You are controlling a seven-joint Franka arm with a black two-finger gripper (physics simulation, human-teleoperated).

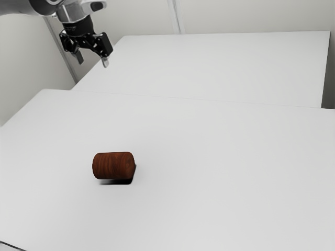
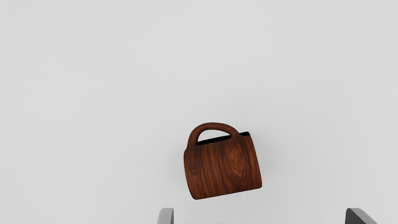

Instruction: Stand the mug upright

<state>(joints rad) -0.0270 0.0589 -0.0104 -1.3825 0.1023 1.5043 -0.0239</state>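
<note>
The table (image 1: 220, 178) is a broad, smooth sheet of matt white with crisp straight edges. Beyond it lies another flat white surface (image 1: 225, 65), angular in outline, in front of a plain pale wall (image 1: 251, 15). At the exterior view's upper left comes the arm (image 1: 18, 6), smooth, rounded and grey. It ends in the black gripper (image 1: 92, 62), an angular piece held well above the table. Its fingers stand wide apart, with nothing held between them.

The mug (image 1: 113, 166) lies on its side on the table, touching neither finger: a stout cylinder in reddish-brown wood, dark grain swirling into an oval knot, its edges softly rounded. A black shadow (image 1: 116, 182) sits along its underside. The handle (image 2: 213, 126), a smooth wooden loop, arches out sideways from the body, away from the fingers.
</note>
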